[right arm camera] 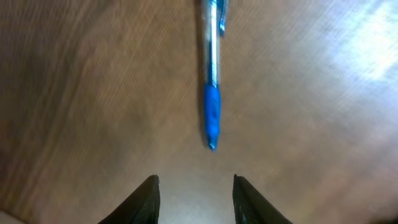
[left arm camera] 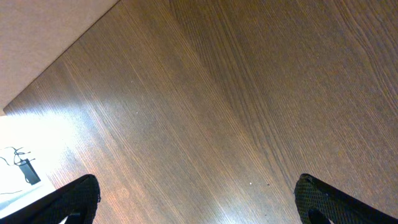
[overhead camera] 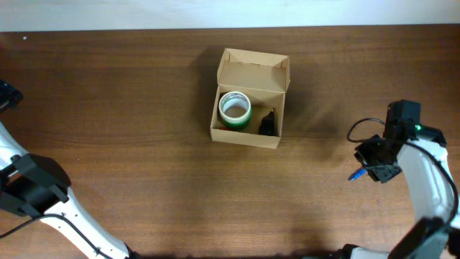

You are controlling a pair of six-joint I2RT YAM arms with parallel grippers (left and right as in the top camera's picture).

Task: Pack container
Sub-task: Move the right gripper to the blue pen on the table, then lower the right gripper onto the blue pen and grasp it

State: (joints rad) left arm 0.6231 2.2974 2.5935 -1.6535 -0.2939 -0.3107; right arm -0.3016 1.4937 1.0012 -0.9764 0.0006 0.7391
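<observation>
Brown wood tabletop [overhead camera: 129,108] is spread under everything. At the far left, the left gripper [left arm camera: 196,186] is held wide apart over bare wood, with nothing between its fingers. In the middle, the container [overhead camera: 244,137] is set on the tabletop with its lid [overhead camera: 253,70] folded back. A green tape roll [overhead camera: 234,109] and a small black item [overhead camera: 267,124] are lodged inside it, side by side. To the right, well apart from the container, a blue pen [right arm camera: 211,93] is laid flat on the wood. The right gripper [right arm camera: 194,186] is poised just short of its tip, fingers parted narrowly and nothing held.

The step in hand is judged to be the pick-up of the pen. The pen's line is aimed into the gap between the fingers, so a straight advance and descent should bring the barrel between them. The blue grip section is best chosen, since a thin round barrel can be rolled away if one finger touches first.

From overhead, the container's contents are shown, but the pen is reduced to a blue sliver beside the right arm. In the right wrist view, the pen's lie and its gap to the fingertips are given, somewhat blurred, while the container is not seen. In the left wrist view, only wood, a pale edge and a small black corded item on a white surface are offered.
</observation>
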